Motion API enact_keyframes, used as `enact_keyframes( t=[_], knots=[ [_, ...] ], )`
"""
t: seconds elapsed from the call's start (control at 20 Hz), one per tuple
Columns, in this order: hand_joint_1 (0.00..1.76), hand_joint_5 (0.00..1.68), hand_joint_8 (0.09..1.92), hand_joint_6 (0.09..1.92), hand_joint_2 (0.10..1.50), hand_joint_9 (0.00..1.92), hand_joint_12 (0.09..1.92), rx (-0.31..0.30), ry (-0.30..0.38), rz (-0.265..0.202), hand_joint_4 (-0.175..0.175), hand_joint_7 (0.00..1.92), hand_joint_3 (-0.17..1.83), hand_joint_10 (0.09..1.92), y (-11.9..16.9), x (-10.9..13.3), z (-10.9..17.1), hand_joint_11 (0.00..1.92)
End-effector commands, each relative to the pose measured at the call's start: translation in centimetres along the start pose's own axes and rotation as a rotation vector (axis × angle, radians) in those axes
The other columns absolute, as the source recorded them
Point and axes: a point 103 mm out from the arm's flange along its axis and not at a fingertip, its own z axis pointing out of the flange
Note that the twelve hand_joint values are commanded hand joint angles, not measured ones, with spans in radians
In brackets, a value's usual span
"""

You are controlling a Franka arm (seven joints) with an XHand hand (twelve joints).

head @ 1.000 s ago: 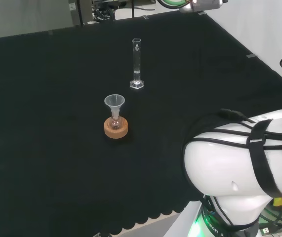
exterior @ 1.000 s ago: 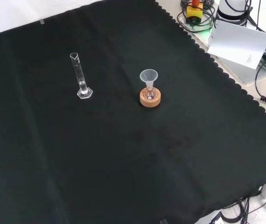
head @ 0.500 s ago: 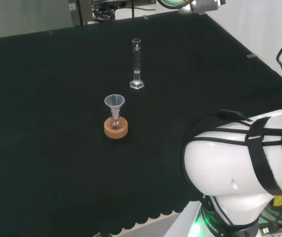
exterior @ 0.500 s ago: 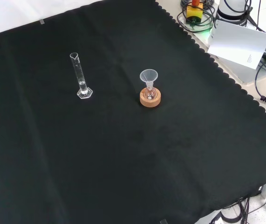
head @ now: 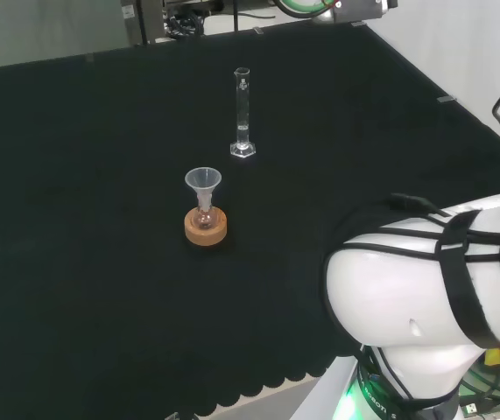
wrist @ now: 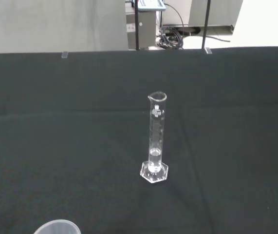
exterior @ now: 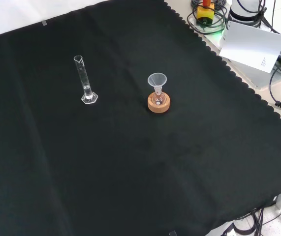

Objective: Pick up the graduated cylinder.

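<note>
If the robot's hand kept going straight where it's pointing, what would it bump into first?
Probably the graduated cylinder. It stands upright in the middle of the wrist view, with bare black cloth before it. The funnel sits lower, off that line. How far off it is, is unclear.

Clear graduated cylinder (head: pixel 242 112) — upright, untouched

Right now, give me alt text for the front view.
A clear graduated cylinder stands upright on the black cloth. To its right, apart from it, a funnel sits in a small flask on a cork ring.
</note>
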Motion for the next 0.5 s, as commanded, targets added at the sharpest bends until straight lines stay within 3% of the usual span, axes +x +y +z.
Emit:
enact_keyframes(
  t=[0.05, 0.5],
  knots=[
    [0.09, 0.18, 0.37, 0.09, 1.39, 0.13, 1.41, 0.065, 0.014, 0.023, -0.019, 0.00, 0.00, 0.69, 4.8, -2.3, 6.3, 0.01],
    [0.22, 0.21, 0.48, 0.09, 1.34, 0.18, 1.41, 0.052, 0.099, -0.025, -0.030, 0.01, -0.02, 0.71, 14.8, -5.5, 13.6, 0.04]
  ],
)
